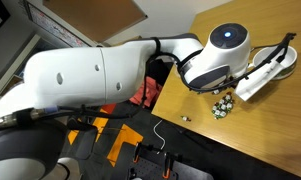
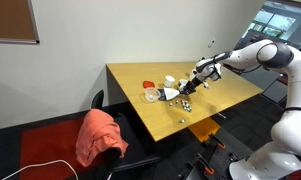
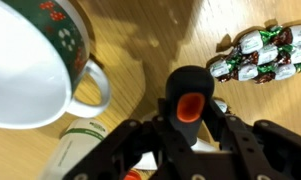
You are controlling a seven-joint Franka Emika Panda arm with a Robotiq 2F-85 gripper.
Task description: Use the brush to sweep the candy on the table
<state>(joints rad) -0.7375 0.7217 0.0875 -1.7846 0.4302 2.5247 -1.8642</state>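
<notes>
My gripper [image 3: 190, 135] is shut on the brush's black handle [image 3: 188, 88], which has an orange hole at its end. In the exterior views the gripper [image 2: 202, 72] holds the brush [image 2: 177, 93] slanted down onto the light-brown table [image 2: 230, 100]. The brush's white body [image 1: 267, 74] lies low over the table [image 1: 270, 130]. The candy [image 3: 258, 55], a tight cluster of white and green pieces, lies just beside the brush in the wrist view. The cluster also shows in both exterior views [image 1: 222, 105] [image 2: 188, 103]. One stray piece [image 1: 185, 118] lies apart, near the table edge.
A white cup with a green and red pattern [image 3: 30, 70] stands close to the brush. A small white cup [image 2: 170, 80], a red object [image 2: 148, 84] and a clear glass [image 2: 150, 96] stand further along the table. A chair with an orange cloth [image 2: 98, 135] is beside the table.
</notes>
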